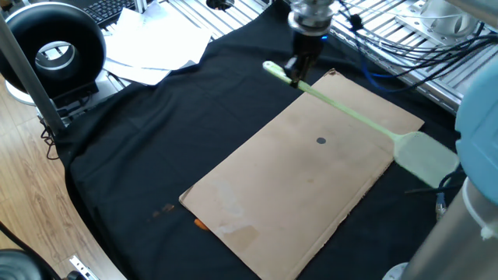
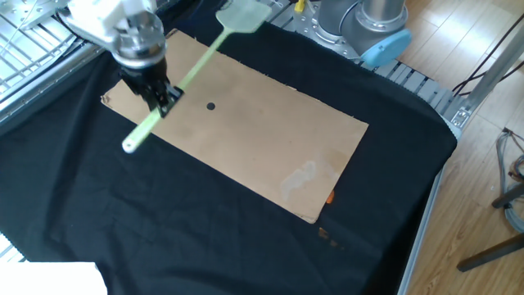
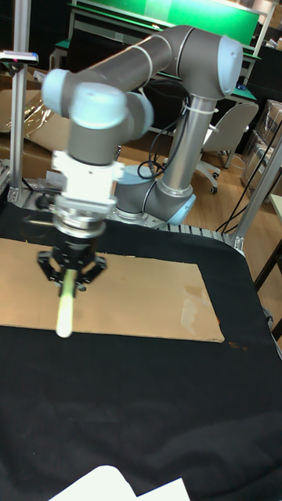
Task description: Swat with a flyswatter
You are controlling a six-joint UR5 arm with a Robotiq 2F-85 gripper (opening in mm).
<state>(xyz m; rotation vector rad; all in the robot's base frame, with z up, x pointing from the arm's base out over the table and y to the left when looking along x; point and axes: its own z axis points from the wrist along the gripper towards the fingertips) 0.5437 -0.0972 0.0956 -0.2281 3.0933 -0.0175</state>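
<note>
Claw (image 2: 164, 102) clamped the flyswatter (image 1: 350, 117) near its handle end, held above the cardboard sheet (image 1: 303, 183) | Progress: tool in hand, head (image 1: 424, 158) raised past the sheet's long edge nearest the arm base, dark spot (image 1: 321, 141) apparently unswatted | Room: sheet bare; metal racks (image 1: 436, 47) crowded the far bench edge.

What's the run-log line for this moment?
gripper: shut on flyswatter handle | flyswatter: airborne, head past cardboard edge | dark spot: unswatted
</note>
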